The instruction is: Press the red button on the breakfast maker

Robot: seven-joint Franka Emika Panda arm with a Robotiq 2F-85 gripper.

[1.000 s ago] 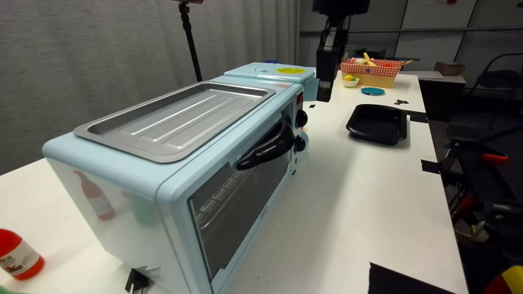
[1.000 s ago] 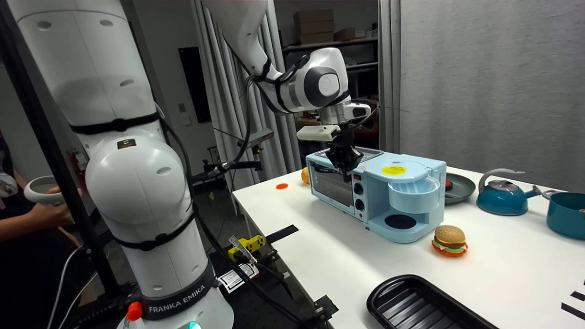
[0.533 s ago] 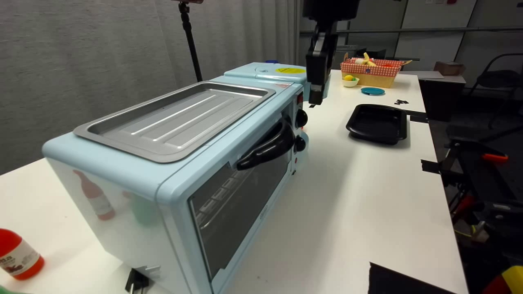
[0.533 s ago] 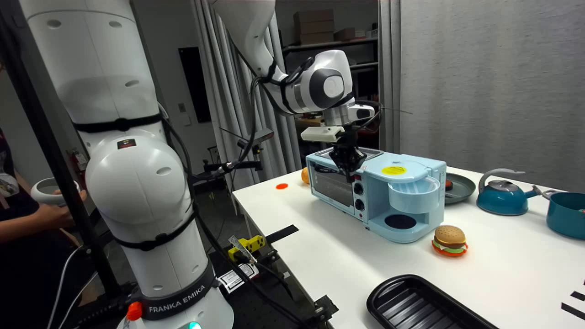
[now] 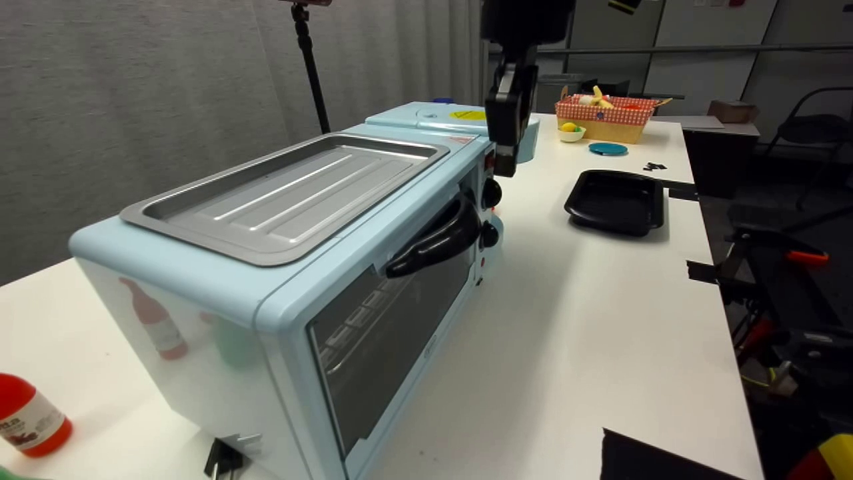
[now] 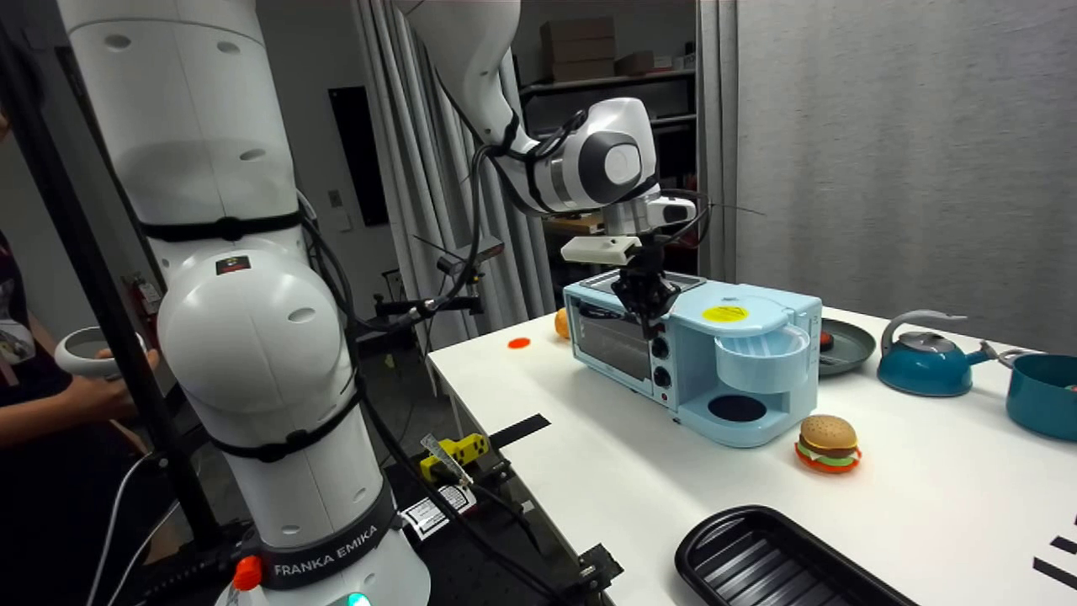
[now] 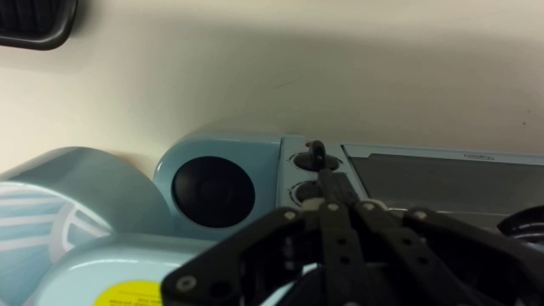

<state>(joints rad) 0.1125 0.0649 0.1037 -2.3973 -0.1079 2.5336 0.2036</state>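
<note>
1. While the white jointed robot arm (image 6: pixel 610 160) hangs over the white table (image 6: pixel 572 421), a large pale-blue boxy breakfast maker (image 6: pixel 702 362) stands upright on it, with a grey ridged metal griddle (image 5: pixel 293 200) on top, a dark glass door (image 5: pixel 393 340) in front and a black curved handle (image 5: pixel 433 243) at that door.
2. On the pale control panel (image 7: pixel 285 178) beside the door, the red button (image 5: pixel 489 161) sits above 2 round black knobs (image 5: pixel 492 193); in an exterior view only part of it shows.
3. Pointing down in front of this panel, the black 2-fingered gripper (image 7: pixel 338 183) is just beside the button; whether they touch, I can't tell from where I stand.
4. Its fingers (image 7: pixel 326 182) are fully together, tip beside tip, with nothing between them that I can see.
5. Near the end with the rounded pale-blue bin (image 6: pixel 761 366) sits a tan-bunned toy burger (image 6: pixel 829 442); partly hidden behind that same end is a grey-green round pan (image 6: pixel 851 349), and a grey-handled teal kettle (image 6: pixel 930 366) and a teal pot (image 6: pixel 1039 400) stand past it.
6. Well apart from the breakfast maker lies a black ribbed rectangular tray (image 6: pixel 757 560), in sight in both exterior views.
7. Near the breakfast maker's opposite end I see a red white-labelled bottle (image 5: pixel 30 420); far down the table is a wicker basket (image 5: pixel 603 132) dressed in red-and-white checked cloth.
</note>
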